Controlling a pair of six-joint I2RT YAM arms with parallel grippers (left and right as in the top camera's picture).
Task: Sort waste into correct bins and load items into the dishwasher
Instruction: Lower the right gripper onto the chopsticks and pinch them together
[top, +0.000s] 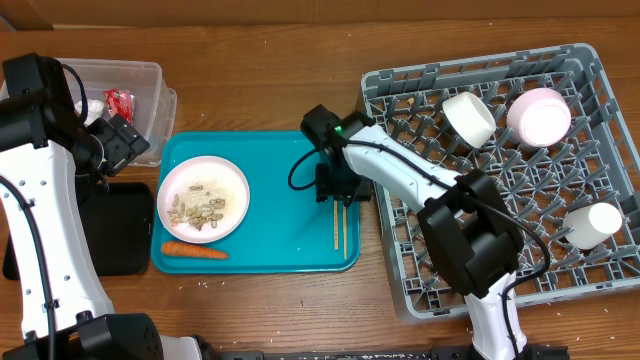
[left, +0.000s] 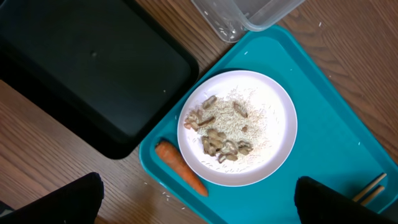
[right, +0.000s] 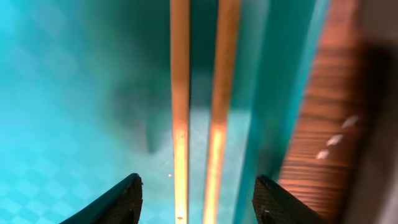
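Poised with right gripper (right: 198, 186) spread astride two thin wooden chopsticks (right: 180, 74), centre frame: likely light, stiff, slippery; pinch both mid-length.

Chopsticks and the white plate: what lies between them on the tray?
Nothing; overhead, only bare teal tray separates the plate from the chopsticks.

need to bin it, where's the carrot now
In the overhead view the carrot lies at the near-left corner of the teal tray, just below the white plate.
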